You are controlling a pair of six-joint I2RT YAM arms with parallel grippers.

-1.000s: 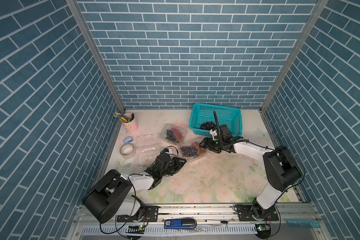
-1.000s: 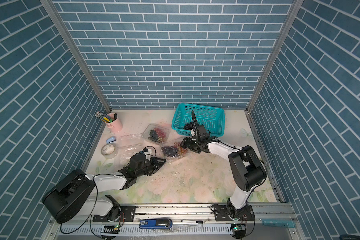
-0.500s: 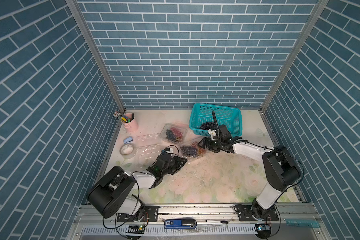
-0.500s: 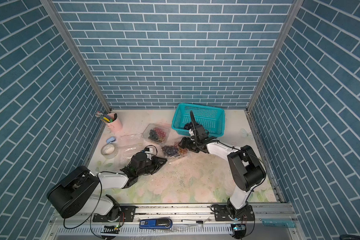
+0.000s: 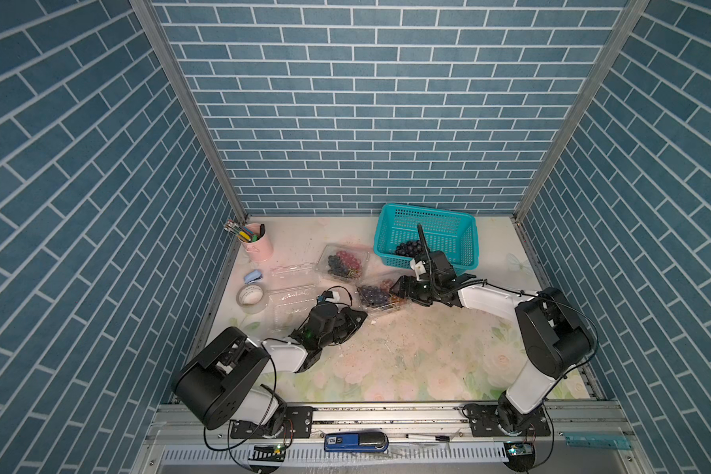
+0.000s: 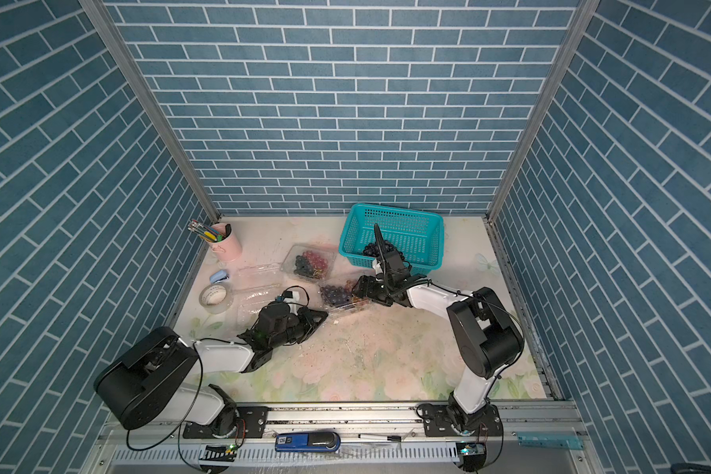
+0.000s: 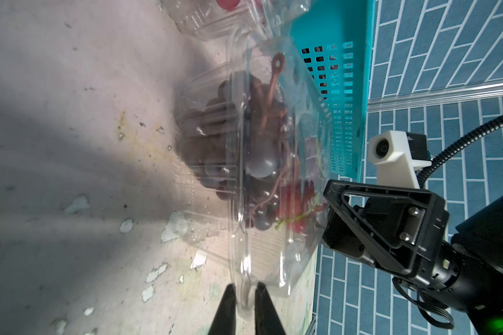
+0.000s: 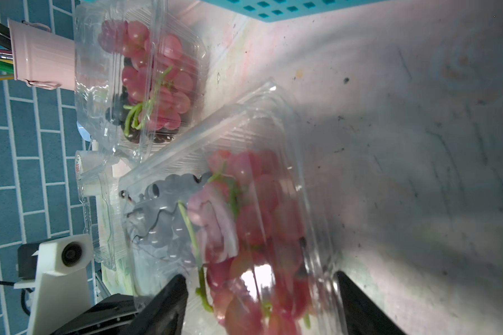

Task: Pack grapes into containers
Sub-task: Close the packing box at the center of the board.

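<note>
A flowered table [image 5: 407,357] seen from above, walled in by blue brick. At the far left, near the back, stands a pink cup [image 5: 259,246] of pens, and in front of it lies a tape roll [image 5: 250,296]. Just right of the tape is an empty box [image 5: 292,305] of clear plastic with its lid folded open. Next comes my left arm, reaching low across the table. My left fingers [image 5: 361,317] are pressed together on the thin clear rim at one corner of the middle box [image 5: 376,298]. My left wrist view shows that rim pinched between the two black tips. The middle box lies on the table and holds grapes [image 5: 371,294], dark purple toward my left arm and red-pink toward my right. I cannot tell whether its lid is snapped down. Behind it, toward the back wall, a back box [image 5: 343,262] also holds dark and red grapes. Further right, my right fingers [image 5: 398,289] are spread wide, one on each side of the middle box's other end. I cannot tell whether they press on it. Farthest right, at the back, a teal basket [image 5: 427,208] holds a dark bunch [image 5: 408,248].
</note>
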